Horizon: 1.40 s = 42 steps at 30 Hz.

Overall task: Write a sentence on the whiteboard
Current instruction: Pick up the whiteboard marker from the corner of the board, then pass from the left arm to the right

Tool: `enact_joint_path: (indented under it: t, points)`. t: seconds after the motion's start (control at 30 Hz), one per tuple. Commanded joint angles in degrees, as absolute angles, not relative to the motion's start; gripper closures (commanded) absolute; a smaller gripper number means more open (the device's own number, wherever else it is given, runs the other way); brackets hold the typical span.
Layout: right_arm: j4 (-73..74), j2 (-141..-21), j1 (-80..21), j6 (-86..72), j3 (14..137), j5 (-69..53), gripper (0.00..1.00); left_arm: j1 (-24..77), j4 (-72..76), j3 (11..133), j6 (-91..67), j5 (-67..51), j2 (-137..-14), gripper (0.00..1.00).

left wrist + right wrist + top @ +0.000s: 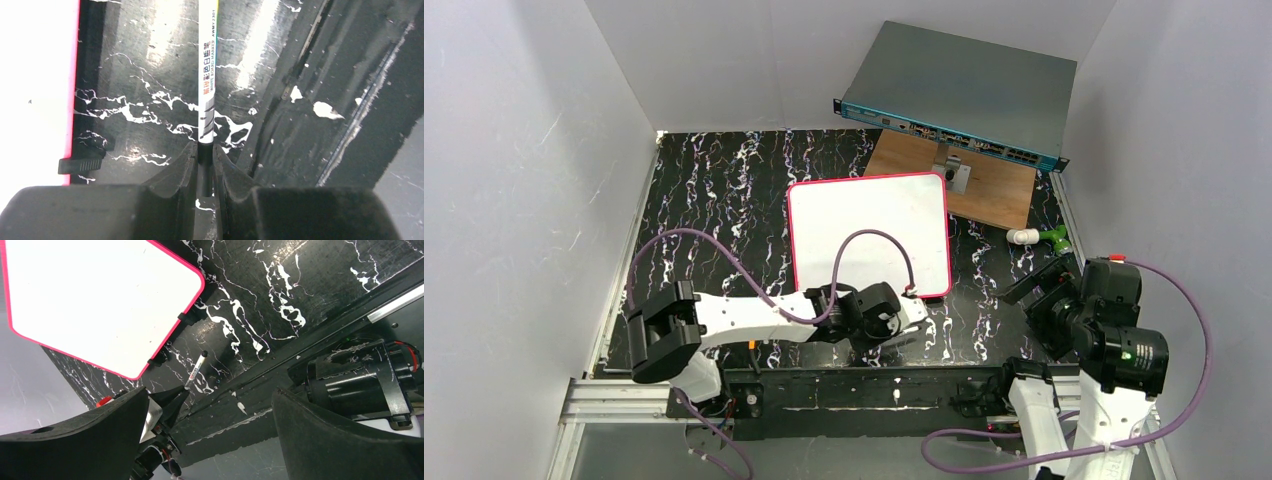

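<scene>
The whiteboard (869, 235) lies flat on the black marbled table, white with a pink-red frame. Its surface is blank and no sentence shows on it. My left gripper (919, 308) sits just off the board's near right corner. It is shut on a white whiteboard marker (207, 75), which sticks straight out from between the jaws over the table (150, 60), beside the board's edge (35, 75). The right wrist view shows the board (95, 300) and the marker (196, 369). My right gripper (1036, 288) is open and empty (210, 430), to the right of the board.
A grey-teal network switch (964, 95) stands at the back on a wooden board (994, 190) with a small metal bracket (951, 170). A white and green object (1039, 236) lies at the right. Grey walls enclose the table. A black clip (80, 164) sits on the board's edge.
</scene>
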<state>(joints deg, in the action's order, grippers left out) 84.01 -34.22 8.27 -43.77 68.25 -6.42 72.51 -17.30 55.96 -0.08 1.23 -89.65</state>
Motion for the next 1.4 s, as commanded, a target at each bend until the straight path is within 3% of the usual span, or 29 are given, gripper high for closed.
enact_joint_path:
  t: [0.0, 0.37, 0.63, 1.37]
  points:
    - [80.69, -31.22, 8.58, -44.0, 70.18, -8.76, 0.02, 72.59, -22.08, 57.71, -0.76, -3.06, -85.54, 1.0]
    - [58.48, -23.22, 8.54, -56.83, 64.33, -26.86, 0.02, 70.91, -32.79, 72.01, -2.06, -3.01, -78.33, 1.0]
    - [48.97, -26.3, 8.53, -57.46, 61.43, -40.07, 0.06, 69.94, -38.96, 82.42, -1.59, -3.25, -76.27, 1.0]
    - [39.72, -30.86, 8.48, -60.62, 62.19, -48.83, 0.09, 66.97, -41.91, 97.53, 3.3, -7.36, -80.82, 1.0]
